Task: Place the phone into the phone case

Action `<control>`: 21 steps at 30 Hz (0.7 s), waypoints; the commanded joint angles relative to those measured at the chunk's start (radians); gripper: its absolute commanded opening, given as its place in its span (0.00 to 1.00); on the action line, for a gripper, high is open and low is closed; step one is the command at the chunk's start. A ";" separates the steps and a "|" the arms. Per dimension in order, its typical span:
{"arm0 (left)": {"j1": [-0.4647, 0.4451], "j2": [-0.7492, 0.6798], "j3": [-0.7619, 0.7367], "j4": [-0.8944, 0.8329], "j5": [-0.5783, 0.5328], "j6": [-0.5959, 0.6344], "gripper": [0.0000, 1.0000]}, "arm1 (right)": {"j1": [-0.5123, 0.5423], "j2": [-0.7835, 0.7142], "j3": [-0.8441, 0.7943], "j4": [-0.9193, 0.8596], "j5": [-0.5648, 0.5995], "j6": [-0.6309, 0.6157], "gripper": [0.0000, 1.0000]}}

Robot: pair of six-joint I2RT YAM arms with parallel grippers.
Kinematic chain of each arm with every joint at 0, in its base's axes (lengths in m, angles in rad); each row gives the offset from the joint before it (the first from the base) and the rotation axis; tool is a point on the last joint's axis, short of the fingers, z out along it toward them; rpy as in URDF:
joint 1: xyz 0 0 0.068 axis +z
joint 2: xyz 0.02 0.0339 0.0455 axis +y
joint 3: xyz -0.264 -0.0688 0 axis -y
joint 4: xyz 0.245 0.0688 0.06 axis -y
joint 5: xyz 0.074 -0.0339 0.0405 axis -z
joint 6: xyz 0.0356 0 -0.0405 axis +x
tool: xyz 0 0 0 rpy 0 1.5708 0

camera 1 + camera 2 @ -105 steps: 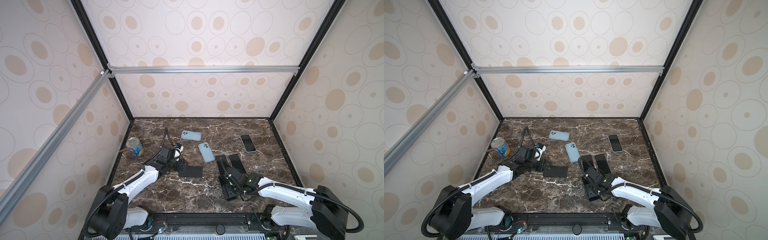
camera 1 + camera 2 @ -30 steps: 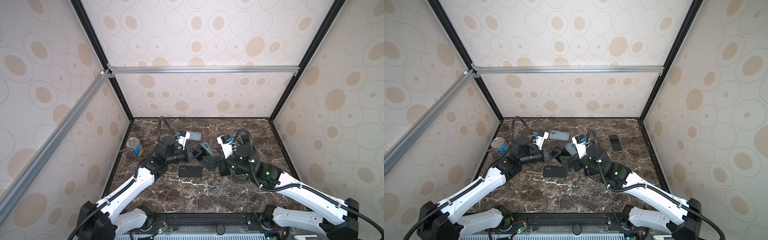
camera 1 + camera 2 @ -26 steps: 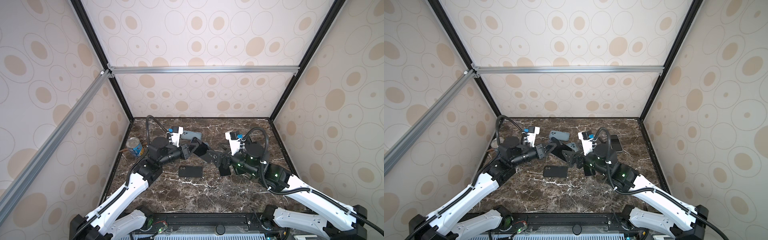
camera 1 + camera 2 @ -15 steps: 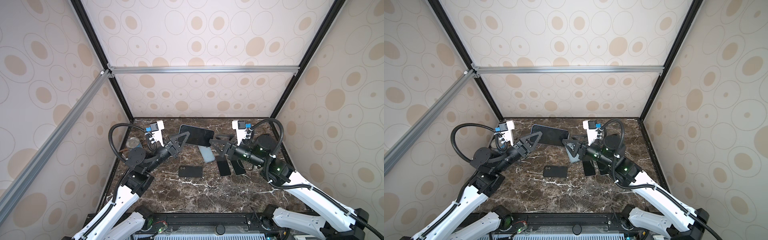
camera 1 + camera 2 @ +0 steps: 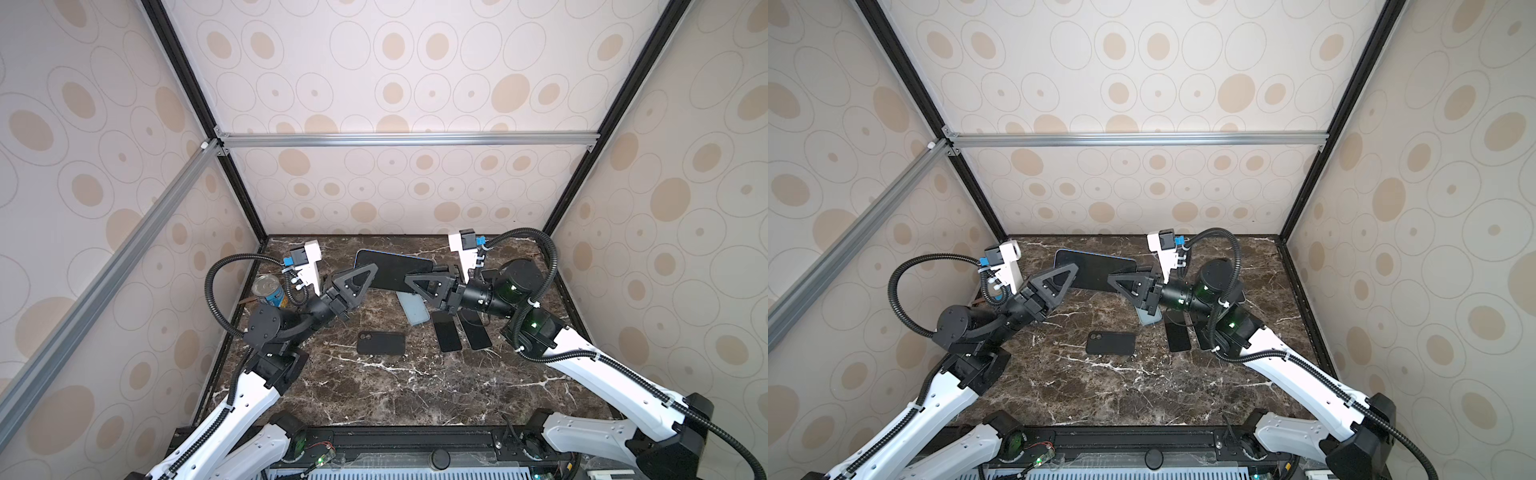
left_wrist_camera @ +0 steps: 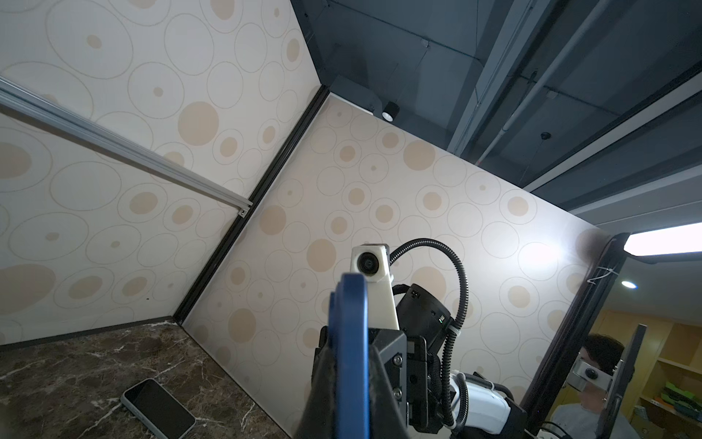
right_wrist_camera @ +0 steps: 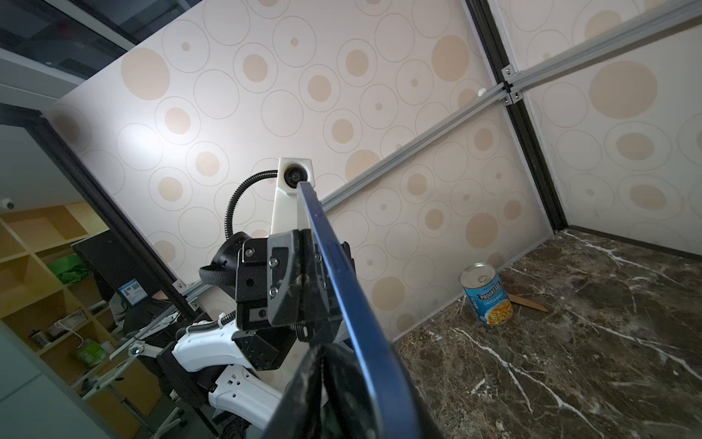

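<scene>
Cream wall panels (image 5: 395, 83) printed with tan circles enclose a dark brown marble table (image 5: 415, 395) veined in white. Two white and black robot arms reach in from the near edge, the left arm (image 5: 249, 399) and the right arm (image 5: 602, 374), and meet in the air over the far middle of the table. Between them the phone (image 5: 392, 270) is held clear of the table, lengthwise from left to right. Its black screen faces the near side and its rim is blue.

The left gripper (image 5: 368, 276) is clamped tight on the phone's left end. The right gripper (image 5: 411, 279) has its fingers (image 5: 428, 286) on either side of the phone's right end, close together. I cannot tell whether they press on it.

Nearer than the raised phone, the black phone case (image 5: 381, 343) lies flat on the table, apart from the phone. To its right, two dark phones (image 5: 446, 336) lie side by side. A pale blue slab (image 5: 413, 309), case or phone I cannot tell, lies just beyond them, partly under the right gripper. In the left wrist view, one more phone (image 6: 159, 408) lies screen up near the right wall.

A blue soup can (image 5: 269, 291) stands upright at the far left by the wall, with a small brown scrap (image 7: 526, 302) beside it
</scene>
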 commanded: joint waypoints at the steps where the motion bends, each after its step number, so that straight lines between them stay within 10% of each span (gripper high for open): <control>1: 0.005 -0.027 0.005 0.095 -0.014 -0.013 0.00 | 0.001 0.000 0.038 0.117 -0.062 0.043 0.18; 10: 0.006 -0.057 -0.034 0.083 -0.084 -0.007 0.00 | 0.004 -0.019 0.020 0.159 -0.040 0.070 0.00; 17: 0.005 -0.122 -0.058 -0.017 -0.224 0.052 0.56 | 0.003 -0.046 0.017 0.109 0.012 0.053 0.00; 21: 0.005 -0.164 -0.052 -0.137 -0.326 0.118 0.72 | 0.004 -0.064 0.017 0.035 0.058 0.020 0.00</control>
